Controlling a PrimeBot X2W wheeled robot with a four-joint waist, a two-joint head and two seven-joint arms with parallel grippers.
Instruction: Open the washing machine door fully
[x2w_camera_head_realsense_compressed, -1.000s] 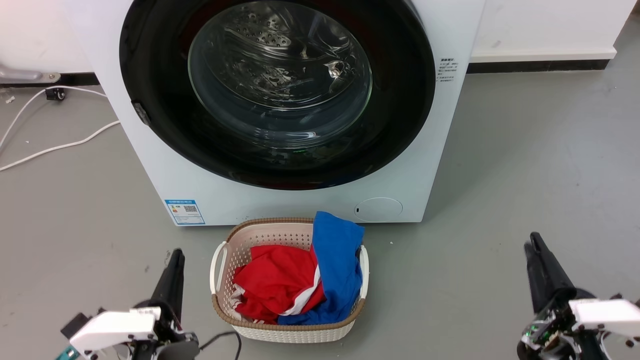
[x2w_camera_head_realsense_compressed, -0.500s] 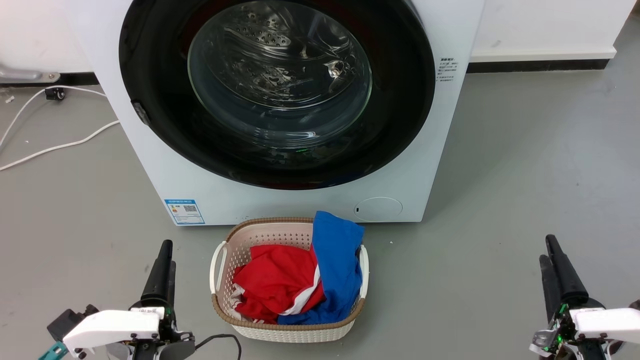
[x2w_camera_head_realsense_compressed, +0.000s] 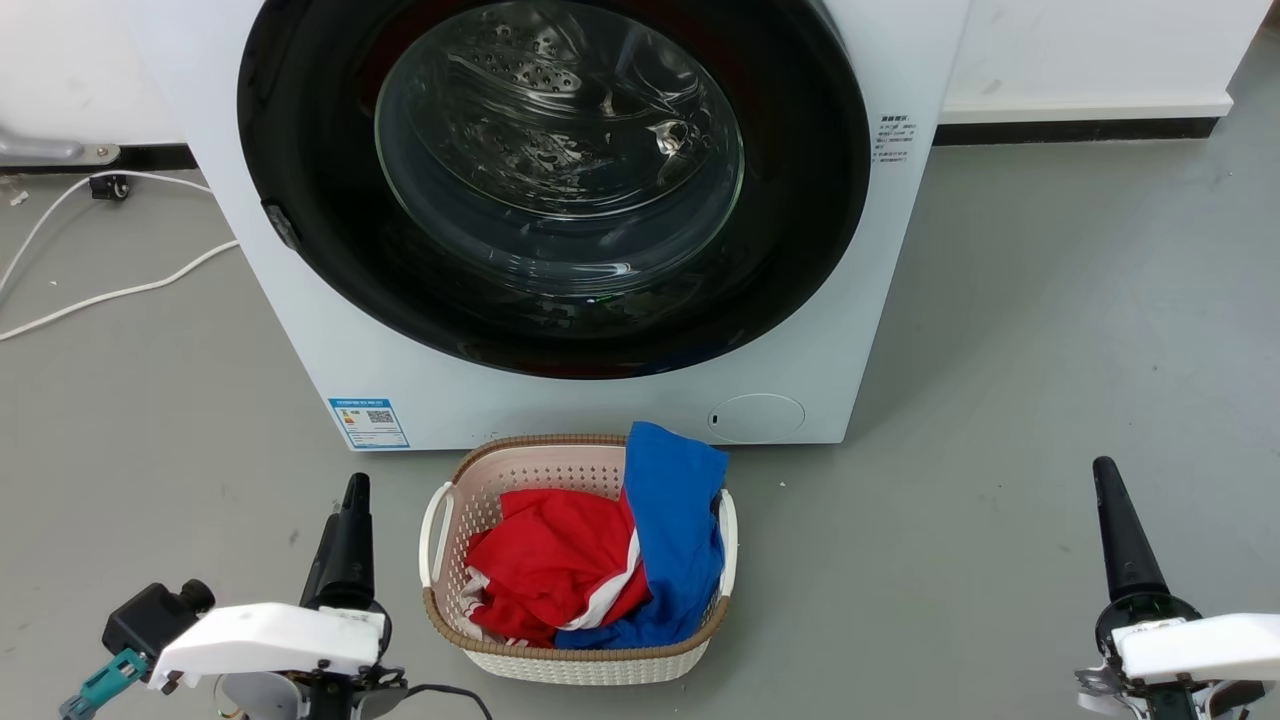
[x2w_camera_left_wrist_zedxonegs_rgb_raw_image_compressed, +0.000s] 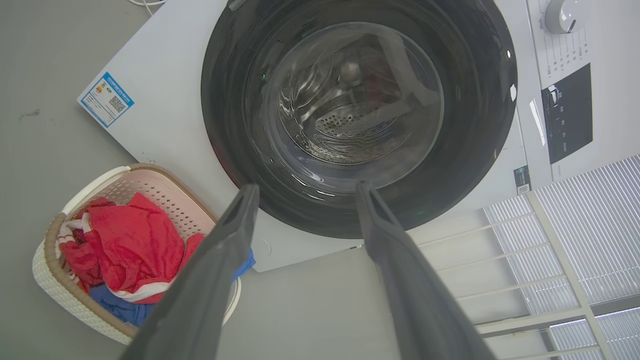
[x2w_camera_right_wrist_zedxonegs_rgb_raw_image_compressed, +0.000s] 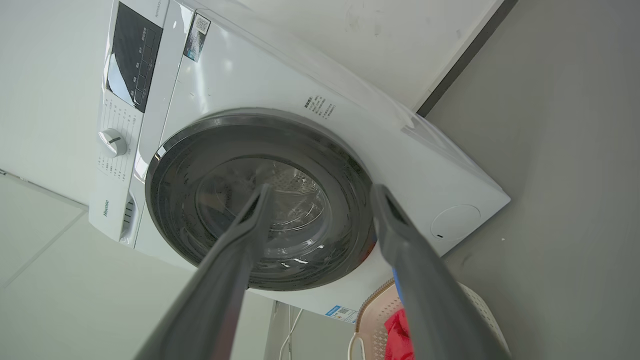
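Lining up on the large round glossy black washing machine door, shut flush on the white machine, ahead of both claws. Left gripper and right gripper: fingers spread, holding nothing. Small dark tab on the door's left rim looks like my pull point, so the left one is nearer. Cream perforated plastic basket of red and blue clothes on the grey floor at the machine's bottom edge may block the swing

laundry basket being parked in front of the washing machine, low middle lane being blocked, grey floor being left wide open on both sides, white cables being trailed along the far left, washing machine door being left clear above the basket
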